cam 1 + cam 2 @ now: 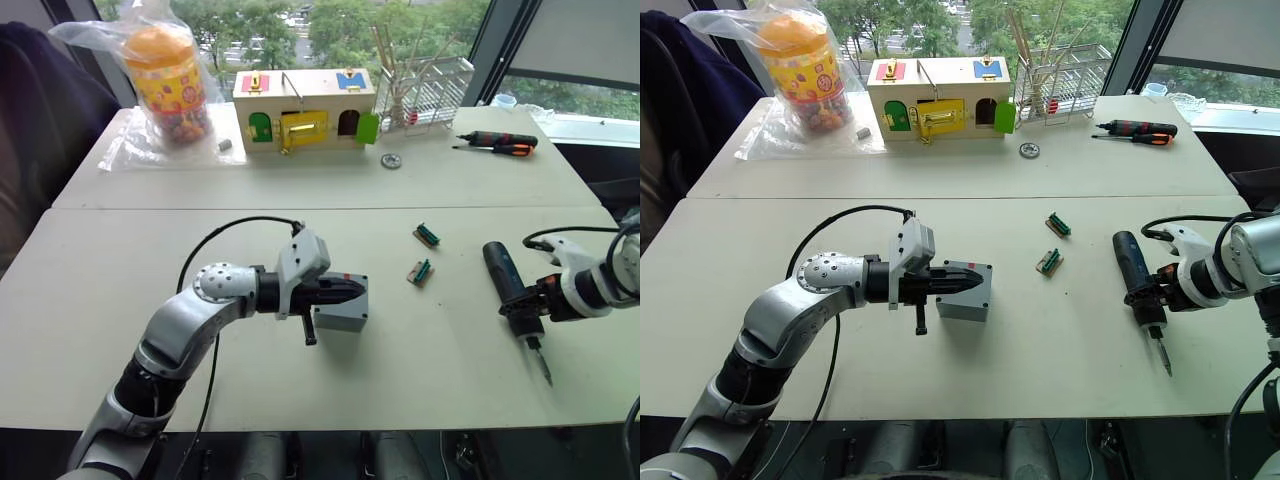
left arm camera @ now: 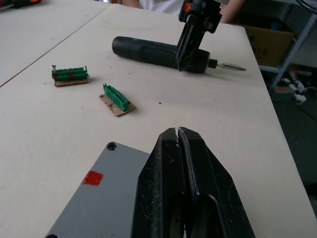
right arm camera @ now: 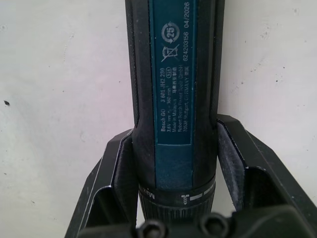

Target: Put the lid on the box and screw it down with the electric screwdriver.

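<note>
The grey box [image 1: 340,312] stands near the middle of the front table. My left gripper [image 1: 356,290] is shut, and its black fingers [image 2: 177,163] lie across the box's top face [image 2: 106,193]. That face has corner screw holes and a small red mark [image 2: 92,177]. I cannot tell whether this face is the lid. On the right, the electric screwdriver [image 1: 508,282] lies on the table, black and thick, with its metal bit [image 1: 541,363] pointing toward the front edge. My right gripper [image 1: 1150,296] is shut on its body, one finger [image 3: 116,168] on each side.
Two green terminal blocks [image 1: 427,235] [image 1: 420,271] lie between the box and the screwdriver. On the far table are a wooden box with coloured doors [image 1: 305,108], a bagged jar [image 1: 168,85], a wire rack [image 1: 432,92], a metal washer [image 1: 391,160] and an orange-and-black hand screwdriver [image 1: 500,142].
</note>
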Robot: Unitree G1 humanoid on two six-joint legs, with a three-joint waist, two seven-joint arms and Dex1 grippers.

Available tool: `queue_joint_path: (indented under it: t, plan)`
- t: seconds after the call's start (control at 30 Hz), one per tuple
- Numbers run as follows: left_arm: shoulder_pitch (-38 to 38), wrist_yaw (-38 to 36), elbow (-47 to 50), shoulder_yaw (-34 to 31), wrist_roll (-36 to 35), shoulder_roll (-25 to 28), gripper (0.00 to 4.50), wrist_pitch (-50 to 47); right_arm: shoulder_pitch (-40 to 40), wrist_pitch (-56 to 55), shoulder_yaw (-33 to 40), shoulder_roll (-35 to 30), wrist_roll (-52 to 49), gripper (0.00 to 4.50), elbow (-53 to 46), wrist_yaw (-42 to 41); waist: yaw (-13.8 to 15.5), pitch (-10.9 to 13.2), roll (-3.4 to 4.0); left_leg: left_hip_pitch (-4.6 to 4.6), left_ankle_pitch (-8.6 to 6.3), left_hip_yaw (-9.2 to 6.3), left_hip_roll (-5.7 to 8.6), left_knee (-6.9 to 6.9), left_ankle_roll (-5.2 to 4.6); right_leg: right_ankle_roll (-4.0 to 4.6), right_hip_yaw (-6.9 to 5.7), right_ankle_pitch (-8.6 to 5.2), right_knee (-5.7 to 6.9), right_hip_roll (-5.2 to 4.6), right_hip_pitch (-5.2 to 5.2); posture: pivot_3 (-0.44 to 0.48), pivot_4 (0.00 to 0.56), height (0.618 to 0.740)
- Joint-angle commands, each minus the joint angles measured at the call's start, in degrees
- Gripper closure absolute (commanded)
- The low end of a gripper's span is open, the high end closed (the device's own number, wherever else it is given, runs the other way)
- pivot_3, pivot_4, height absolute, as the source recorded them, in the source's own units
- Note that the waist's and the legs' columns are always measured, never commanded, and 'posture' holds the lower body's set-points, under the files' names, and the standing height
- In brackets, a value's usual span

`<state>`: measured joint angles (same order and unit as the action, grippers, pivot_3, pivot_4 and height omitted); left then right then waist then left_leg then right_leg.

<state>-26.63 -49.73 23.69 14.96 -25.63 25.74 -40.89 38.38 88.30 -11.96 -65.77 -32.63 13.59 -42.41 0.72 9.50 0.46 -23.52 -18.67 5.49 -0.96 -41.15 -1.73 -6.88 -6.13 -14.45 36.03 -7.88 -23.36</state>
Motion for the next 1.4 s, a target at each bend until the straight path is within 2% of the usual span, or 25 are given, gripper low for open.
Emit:
queue_joint_path:
  t: [0.03,0.1,0.2,0.3,0.37,0.4,0.47,0.53,0.6,0.67,0.7,0.87,1.07,1.2,1.4]
  plan:
    - [-0.1,-0.3,0.3,-1.1,-0.5,0.4,4.50,1.6,-2.1,-0.5,-0.4,0.4,1.2,2.68,0.0,-0.5,0.0,0.0,-0.04,0.00,0.00,-0.01,0.00,-0.01,0.00,0.00,-0.01,0.00,0.00,0.00,0.01,0.000,0.150,0.711]
    - [-0.4,-0.9,-1.1,-1.5,-0.4,0.8,4.50,2.2,-1.0,-2.8,1.7,1.3,3.5,2.68,2.1,1.2,0.0,0.0,-0.07,0.00,0.00,-0.03,0.00,-0.02,0.00,0.00,-0.04,0.00,0.00,0.00,0.04,0.000,0.150,0.711]
    - [-1.6,-3.0,-5.4,-2.5,-0.4,1.7,4.50,4.0,7.3,-3.8,10.5,5.4,5.4,2.68,7.4,6.3,-0.5,-0.1,-0.16,0.03,0.00,0.01,0.00,-0.11,0.00,-0.01,-0.03,0.02,0.00,0.00,0.08,0.000,0.150,0.711]
    - [-3.3,-6.2,-10.0,-3.2,-0.7,2.9,4.50,5.3,14.7,-0.2,22.2,8.5,5.5,2.68,7.4,11.1,-0.6,0.2,0.36,-0.02,0.00,0.28,0.03,-0.09,0.00,0.03,0.11,0.07,0.06,-0.10,-0.14,0.000,0.150,0.711]
    - [-4.1,-8.2,-12.5,-3.5,-0.6,4.1,4.50,6.3,18.7,3.2,32.9,12.3,4.5,2.68,5.9,15.1,-0.4,0.2,0.53,-0.10,0.01,0.34,0.01,0.14,0.02,0.03,0.14,0.06,0.08,-0.06,-0.37,0.000,0.150,0.711]
    - [-4.9,-9.1,-13.5,-3.9,-1.1,4.5,4.50,6.0,20.0,3.9,40.4,16.2,3.0,2.68,1.7,16.8,-0.2,0.2,0.53,-0.30,0.05,0.36,0.00,0.25,0.09,0.04,0.14,0.05,0.14,0.05,-0.60,0.000,0.150,0.711]
    - [-5.9,-10.4,-14.7,-4.7,-1.8,5.1,4.50,5.6,21.3,4.2,50.7,23.0,0.5,2.68,-5.5,20.2,-0.1,0.2,0.53,-0.73,0.14,0.35,-0.04,0.31,0.24,0.05,-0.05,0.05,0.18,0.25,-0.95,0.000,0.150,0.711]
    - [-7.0,-11.5,-15.3,-5.0,-2.7,5.4,4.50,4.3,20.1,2.6,58.0,32.4,-3.1,2.68,-17.7,21.5,0.0,0.2,0.52,-0.88,0.17,0.31,-0.03,0.32,0.30,0.06,-0.20,0.05,0.19,0.25,-1.04,0.000,0.150,0.711]
    - [-8.0,-12.3,-15.3,-4.5,-3.5,5.4,4.50,2.9,17.8,-5.6,63.7,44.0,-8.3,2.68,-30.4,22.9,0.1,0.2,0.52,-0.91,0.18,0.31,0.00,0.24,0.30,0.06,-0.22,0.05,0.20,0.20,-1.02,0.000,0.150,0.711]
    - [-8.3,-13.0,-14.9,-3.7,-3.8,5.5,4.50,1.8,18.6,-4.4,68.9,53.3,-13.9,2.68,-35.1,25.6,0.1,0.2,0.56,-0.93,0.18,0.29,0.03,0.10,0.29,0.04,-0.21,0.06,0.24,0.19,-0.97,0.000,0.150,0.711]
    - [-8.4,-13.4,-14.8,-3.4,-3.8,5.5,4.50,1.5,17.8,-4.8,68.8,56.3,-16.1,2.68,-37.1,26.4,0.0,0.2,0.56,-0.92,0.20,0.30,0.05,0.03,0.28,0.04,-0.18,0.08,0.28,0.17,-0.96,0.000,0.150,0.711]
    - [-9.8,-14.3,-15.4,0.7,-0.1,5.5,4.50,2.3,3.8,-15.5,54.9,61.4,-17.6,2.68,-45.7,22.2,-0.2,0.2,0.50,-0.88,0.23,0.23,0.12,0.02,0.23,0.05,-0.19,0.12,0.26,0.19,-0.87,0.000,0.150,0.711]
    - [-10.0,-15.1,-16.6,4.6,4.2,5.9,4.50,5.0,-9.5,-26.4,41.6,58.1,-15.2,2.68,-48.2,17.7,-1.4,0.2,0.53,-0.83,0.26,0.26,0.12,0.11,0.28,0.06,-0.15,0.11,0.28,0.22,-0.91,0.000,0.150,0.711]
    - [-9.9,-15.1,-17.4,5.6,6.3,6.0,4.50,6.5,-14.2,-33.6,35.5,55.5,-12.0,2.68,-47.1,16.2,-1.5,0.2,0.53,-0.82,0.26,0.27,0.11,0.14,0.28,0.06,-0.14,0.11,0.25,0.22,-0.91,0.000,0.150,0.711]
    - [-9.6,-15.6,-17.8,5.3,6.8,6.0,4.50,7.1,-17.0,-41.2,29.6,53.7,-9.0,2.68,-44.5,16.0,-1.4,0.2,0.52,-0.82,0.26,0.27,0.11,0.11,0.27,0.06,-0.13,0.11,0.26,0.21,-0.91,0.000,0.150,0.711]
